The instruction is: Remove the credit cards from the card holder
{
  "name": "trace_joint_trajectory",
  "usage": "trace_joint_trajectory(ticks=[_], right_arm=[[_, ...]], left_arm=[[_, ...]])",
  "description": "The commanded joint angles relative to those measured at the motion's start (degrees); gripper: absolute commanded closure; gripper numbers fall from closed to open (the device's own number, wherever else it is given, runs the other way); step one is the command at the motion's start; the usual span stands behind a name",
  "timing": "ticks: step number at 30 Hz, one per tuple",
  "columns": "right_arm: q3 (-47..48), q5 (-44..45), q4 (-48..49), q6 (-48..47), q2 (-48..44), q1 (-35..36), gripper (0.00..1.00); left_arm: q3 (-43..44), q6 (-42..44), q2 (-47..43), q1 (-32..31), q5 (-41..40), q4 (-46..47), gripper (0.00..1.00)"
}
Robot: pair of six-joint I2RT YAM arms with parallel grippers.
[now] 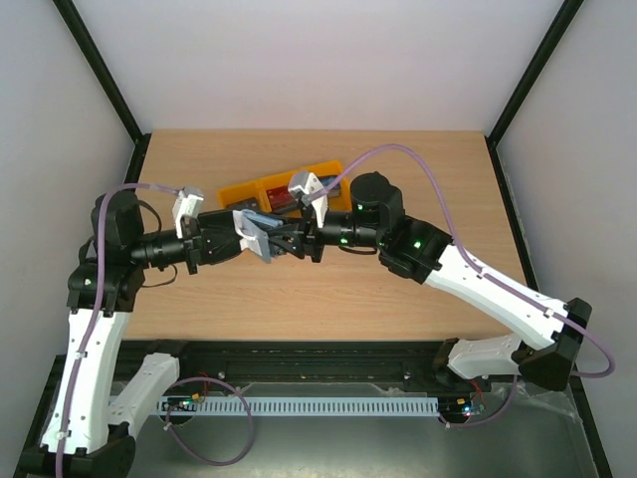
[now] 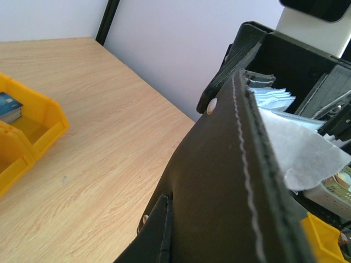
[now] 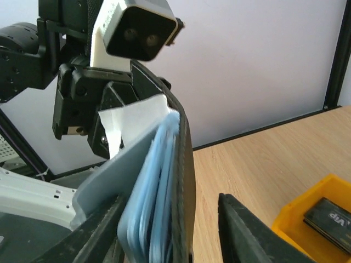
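Beneath both arms, a light wood-grain table (image 1: 398, 289) fills the floor of a booth closed by plain white walls (image 1: 318, 60) and black frame posts (image 1: 523, 90). Yellow bins (image 1: 234, 189) lie in a slanting row near the table's centre.

Centre: the card holder (image 1: 261, 234) is held up off the wood, at 6 o'clock from the bins. The left gripper (image 1: 254, 239) meets it from 9 o'clock and the right gripper (image 1: 299, 242) from 3 o'clock.

Left wrist view: the holder's outer cover (image 2: 219, 181) is smooth black with one line of pale stitching along its edge. A small pale stud sits near its upper corner.

Right wrist view: the case stands on edge and slightly parted. Light blue-grey pockets (image 3: 153, 186) are layered inside the black cover. A white paper slip (image 3: 131, 123) projects at 11 o'clock.

Grip: the left fingers are clenched on the holder's far edge. The right fingers (image 3: 247, 235) stand apart, one on each side of the near edge. The finger at 3 o'clock is clear of the cover.

Bins: two small boxes show, a dark one (image 3: 329, 216) with pale lettering and a blue-topped one (image 2: 8, 107).
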Motion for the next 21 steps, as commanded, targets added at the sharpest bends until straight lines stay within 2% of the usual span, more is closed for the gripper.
trace_joint_trajectory(ticks=[1,5,8,9,10,11,12,14,18,21], right_arm=[[-0.21,-2.23,6.15,4.62,2.88,0.4,0.59],[0.96,-0.33,4.9,5.37,4.87,1.02,0.85],[1.31,1.46,4.57,6.95,5.47,1.18,0.98],[1.41,2.57,4.57,7.67,5.67,1.25,0.98],[1.67,4.16,4.4,8.38,5.89,1.53,0.98],[2.17,6.58,4.04,9.09,6.22,1.96,0.98],[2.92,10.25,3.38,9.79,6.75,2.65,0.98],[5.66,20.67,0.56,12.01,8.94,5.14,0.98],[13.33,41.43,-9.43,16.04,14.16,8.33,0.98],[16.21,47.64,-11.08,17.15,15.83,10.51,0.98]], left_arm=[[-1.86,-3.33,-0.89,0.32,-0.2,3.85,0.98],[-2.47,-4.99,-0.97,0.32,-0.55,5.33,0.98],[-2.71,-5.28,-1.01,0.36,-1.46,5.83,0.98],[-2.79,-5.52,-1.07,0.32,-2.71,5.91,0.92],[-2.9,-5.55,-1.16,0.4,-4.71,5.88,0.71],[-3.06,-5.1,-1.25,0.45,-6.81,5.56,0.46],[-3.03,-4.29,-1.26,0.49,-8.75,5.01,0.28],[-2.78,-2.09,-1.2,0.49,-11.48,3.77,0.03],[-1.84,2.42,-1.19,0.42,-17.0,1.28,0.0],[-1.61,5.94,-1.03,0.35,-22.2,-0.13,0.0]])
